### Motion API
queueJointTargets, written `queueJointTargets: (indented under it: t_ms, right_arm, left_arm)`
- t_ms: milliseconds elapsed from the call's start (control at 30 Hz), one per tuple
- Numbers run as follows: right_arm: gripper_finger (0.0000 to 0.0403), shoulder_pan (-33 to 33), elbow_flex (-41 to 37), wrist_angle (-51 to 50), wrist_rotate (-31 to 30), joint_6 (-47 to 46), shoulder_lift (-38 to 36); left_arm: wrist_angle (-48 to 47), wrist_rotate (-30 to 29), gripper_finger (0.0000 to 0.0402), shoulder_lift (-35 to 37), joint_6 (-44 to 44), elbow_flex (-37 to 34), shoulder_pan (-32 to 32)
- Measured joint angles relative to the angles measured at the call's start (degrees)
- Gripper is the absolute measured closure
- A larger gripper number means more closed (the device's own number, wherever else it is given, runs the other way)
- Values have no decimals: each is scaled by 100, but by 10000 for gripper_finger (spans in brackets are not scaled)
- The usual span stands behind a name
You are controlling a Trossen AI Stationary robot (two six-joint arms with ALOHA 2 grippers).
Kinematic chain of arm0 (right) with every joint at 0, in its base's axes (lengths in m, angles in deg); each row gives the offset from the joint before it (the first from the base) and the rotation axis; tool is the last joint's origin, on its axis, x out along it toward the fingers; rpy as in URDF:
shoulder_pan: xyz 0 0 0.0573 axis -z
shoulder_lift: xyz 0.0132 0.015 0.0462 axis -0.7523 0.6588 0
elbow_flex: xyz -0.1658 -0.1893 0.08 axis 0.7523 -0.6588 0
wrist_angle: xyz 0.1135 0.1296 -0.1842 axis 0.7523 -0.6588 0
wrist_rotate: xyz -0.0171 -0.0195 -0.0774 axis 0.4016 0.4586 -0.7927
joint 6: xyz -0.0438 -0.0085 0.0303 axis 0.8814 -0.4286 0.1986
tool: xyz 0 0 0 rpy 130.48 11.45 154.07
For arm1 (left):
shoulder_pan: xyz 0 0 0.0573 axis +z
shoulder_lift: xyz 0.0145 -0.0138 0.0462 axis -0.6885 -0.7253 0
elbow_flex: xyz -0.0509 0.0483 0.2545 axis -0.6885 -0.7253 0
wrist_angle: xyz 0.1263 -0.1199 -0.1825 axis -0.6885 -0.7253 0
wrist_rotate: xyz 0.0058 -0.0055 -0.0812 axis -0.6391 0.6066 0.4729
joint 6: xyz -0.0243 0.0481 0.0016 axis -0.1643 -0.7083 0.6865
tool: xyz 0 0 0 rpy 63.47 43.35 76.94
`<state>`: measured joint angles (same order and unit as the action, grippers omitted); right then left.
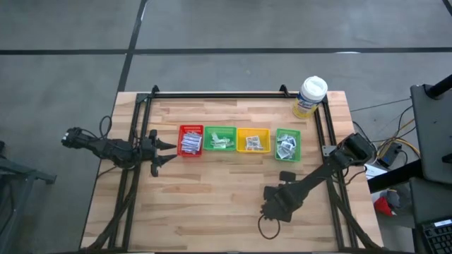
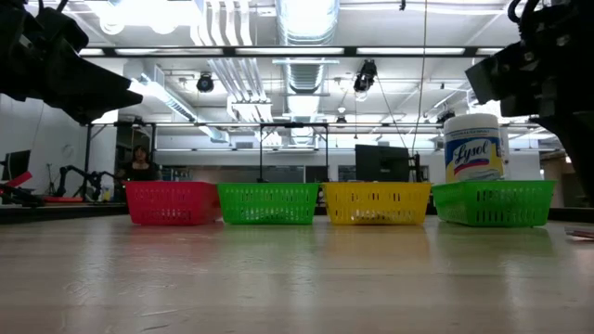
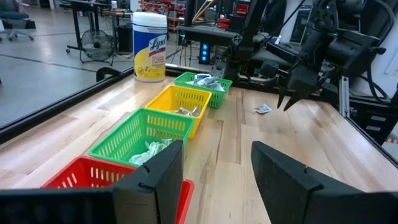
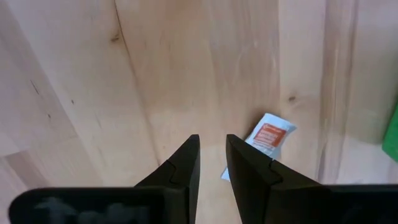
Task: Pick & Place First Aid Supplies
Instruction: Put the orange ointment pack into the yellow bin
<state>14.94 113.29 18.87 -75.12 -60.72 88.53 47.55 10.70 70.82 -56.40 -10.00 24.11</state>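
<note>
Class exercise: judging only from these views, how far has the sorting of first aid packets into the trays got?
Done: the four trays already hold packets. In hand: nothing; the right gripper hovers above one loose packet on the table, fingers slightly apart. Left: that packet. The left gripper waits open by the red tray.

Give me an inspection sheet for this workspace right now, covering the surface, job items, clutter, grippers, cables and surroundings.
Surface: wooden table, dark frame rails along its edges.
Job's things: one loose packet on the wood near the right-hand green tray; other packets fill the red tray, middle green tray and yellow tray.
Clutter: wipes tub at the far right corner.
Grippers: left gripper open, beside the red tray; right gripper above the loose packet, holding nothing, fingers slightly parted.
Cables: loop beneath the right arm.
Surroundings: workshop benches, ceiling lights.
</note>
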Motion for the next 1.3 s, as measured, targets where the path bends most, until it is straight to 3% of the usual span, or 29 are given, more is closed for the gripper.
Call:
queueJointTargets:
  t_ms: [267,700,1067,1300]
  right_arm:
    - [311,0,-22,-15,8,-169,0]
    - [210,11,-93,-17,-86,-282,0]
    - [204,11,-765,17,-48,-532,-27]
    - [205,106,-1305,666,220,-532,-267]
  left_arm:
    - [0,-2,213,0,0,-1,-1]
    - [0,-2,213,0,0,0,0]
    - [0,-1,213,0,0,-2,-2]
    - [0,0,213,-2,0,-1,-1]
